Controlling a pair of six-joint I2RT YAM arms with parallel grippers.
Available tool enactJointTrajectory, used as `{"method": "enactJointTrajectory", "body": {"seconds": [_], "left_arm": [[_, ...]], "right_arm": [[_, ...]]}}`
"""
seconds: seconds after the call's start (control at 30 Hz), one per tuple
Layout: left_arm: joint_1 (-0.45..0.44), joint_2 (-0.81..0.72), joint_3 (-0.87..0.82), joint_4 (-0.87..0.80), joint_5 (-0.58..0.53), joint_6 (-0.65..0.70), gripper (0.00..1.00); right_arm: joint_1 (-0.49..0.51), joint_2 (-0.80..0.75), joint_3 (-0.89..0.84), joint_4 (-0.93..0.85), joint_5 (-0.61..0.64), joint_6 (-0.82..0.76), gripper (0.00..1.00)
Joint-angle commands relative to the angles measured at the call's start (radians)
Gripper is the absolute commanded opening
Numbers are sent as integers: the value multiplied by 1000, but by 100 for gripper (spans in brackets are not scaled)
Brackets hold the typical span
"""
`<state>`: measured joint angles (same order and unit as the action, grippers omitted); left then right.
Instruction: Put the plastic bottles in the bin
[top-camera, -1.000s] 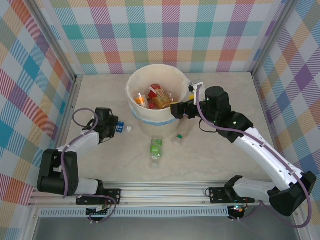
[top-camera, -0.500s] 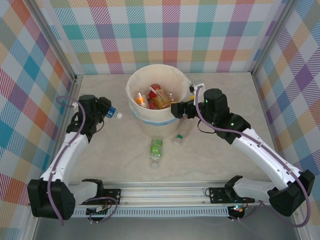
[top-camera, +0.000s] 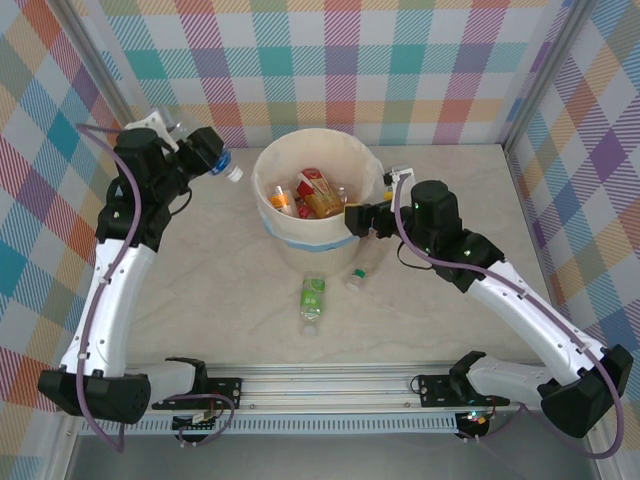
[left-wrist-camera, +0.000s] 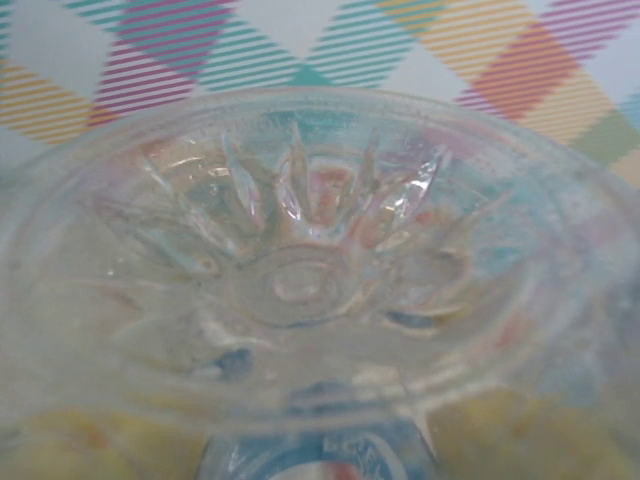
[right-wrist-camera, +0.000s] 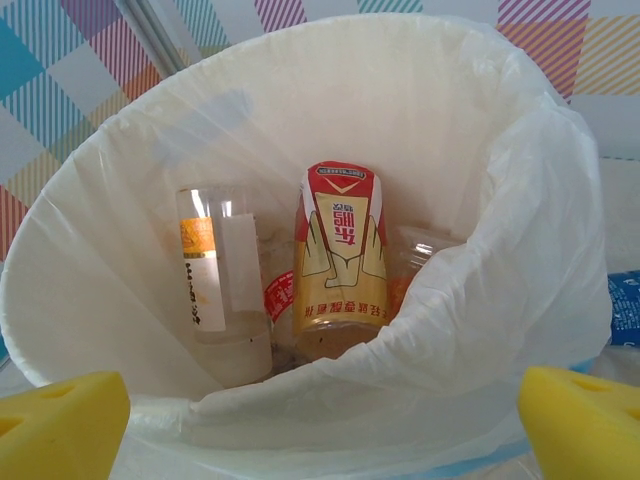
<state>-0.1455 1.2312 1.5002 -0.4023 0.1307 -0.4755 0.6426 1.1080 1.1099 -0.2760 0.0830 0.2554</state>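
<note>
Left pincer (top-camera: 207, 160) up high, clamped on one blue-labelled bottle (top-camera: 222, 165), just left of the bin (top-camera: 296, 255) rim. Right pincer (top-camera: 358, 217) gapes wide at the bin's right side, holding nothing. Three lie on the tabletop (top-camera: 450, 180) near the bin: a green-labelled bottle (top-camera: 313, 296), a green-capped bottle (top-camera: 357, 272) and a blue-labelled bottle. Inside, three show plainly: an orange-labelled bottle (right-wrist-camera: 212, 290), a red-and-yellow-labelled bottle (right-wrist-camera: 342, 255) and a clear bottle (right-wrist-camera: 425, 250). The label print can't be read.
</note>
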Motion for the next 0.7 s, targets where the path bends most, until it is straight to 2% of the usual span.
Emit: {"method": "enactJointTrajectory", "body": {"seconds": [0.0,0.2,0.47,0.67], "left_arm": [[-71,64,87,-31,119,89,0],[-180,193,232,-57,141,137,0],[-293,418,467,-248,169,187,0],[-358,576,599,-355,116,195,0]], "right_arm": [[0,-26,-19,38,15,22,100],[0,-38,-27,29,16,27,100],[0,-63,-44,15,30,31,100],[0,-70,-47,14,31,39,100]]}}
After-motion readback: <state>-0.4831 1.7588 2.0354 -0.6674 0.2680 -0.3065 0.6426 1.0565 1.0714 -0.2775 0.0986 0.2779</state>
